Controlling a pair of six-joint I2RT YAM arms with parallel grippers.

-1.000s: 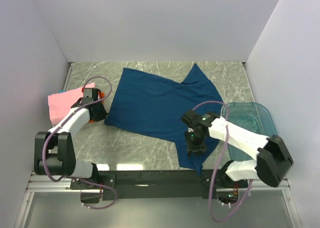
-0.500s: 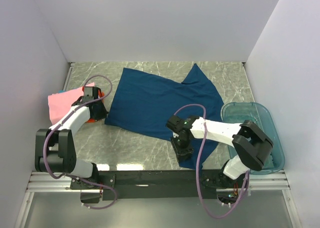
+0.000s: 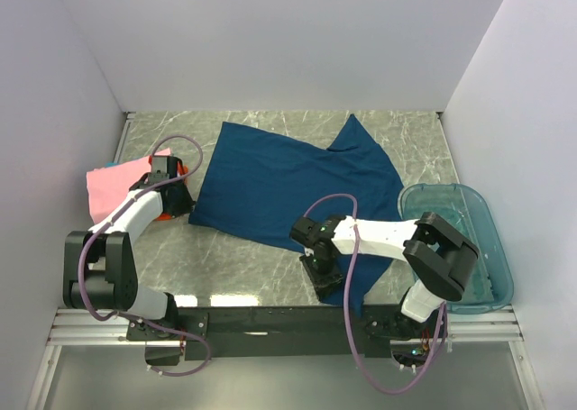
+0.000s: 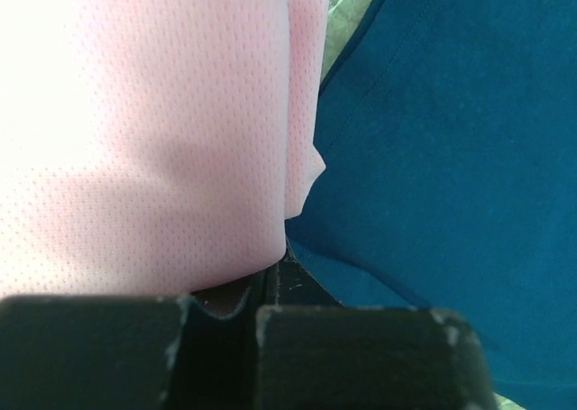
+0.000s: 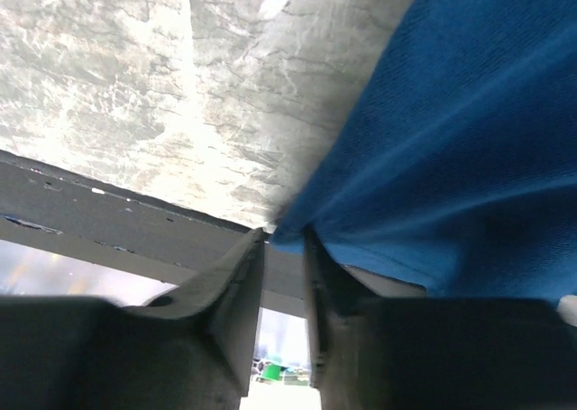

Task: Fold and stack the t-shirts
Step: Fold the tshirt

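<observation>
One near corner of navy t-shirt [image 3: 288, 180] inside narrowly parted right claw [image 5: 284, 239]

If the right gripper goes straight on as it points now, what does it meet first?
Probably the near corner of the dark navy-blue cloth t-shirt, lying just ahead of the right gripper; depth is unclear.
</observation>
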